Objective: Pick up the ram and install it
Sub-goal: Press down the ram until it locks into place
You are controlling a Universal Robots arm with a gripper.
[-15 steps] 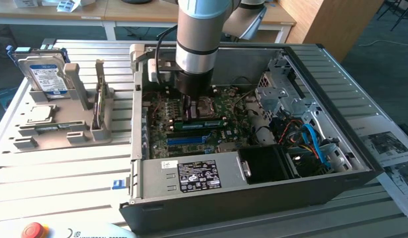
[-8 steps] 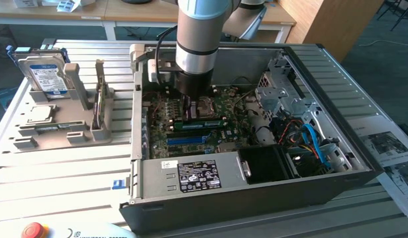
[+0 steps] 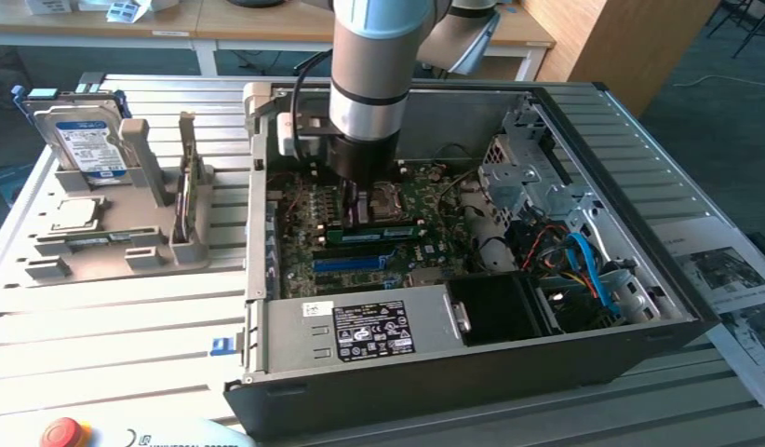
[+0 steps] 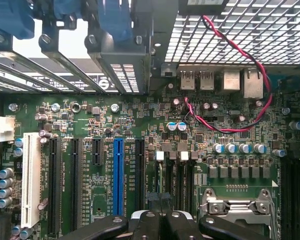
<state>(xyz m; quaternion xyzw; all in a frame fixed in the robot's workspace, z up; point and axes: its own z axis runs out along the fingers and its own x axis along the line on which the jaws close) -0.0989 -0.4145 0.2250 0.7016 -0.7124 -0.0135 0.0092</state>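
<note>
Exterior view: down inside case, a vertical gripper, shut tight, just at 1 end of ram. Ram lying along its slot beside socket, probably lined up for a straight push down. Wrist view: 2 fingers pressed together over board, nothing green between; real hold on ram not clear.

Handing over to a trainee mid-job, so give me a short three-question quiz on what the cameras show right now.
1. True or false: the gripper is down inside the computer case, above the motherboard.
2. The hard drive stands: A) in the grey stand outside the case; B) inside the case; C) in the gripper.
3. What colour is the long slot flanked by black slots on both sides?
Key: 1 true; 2 A; 3 blue.
</note>
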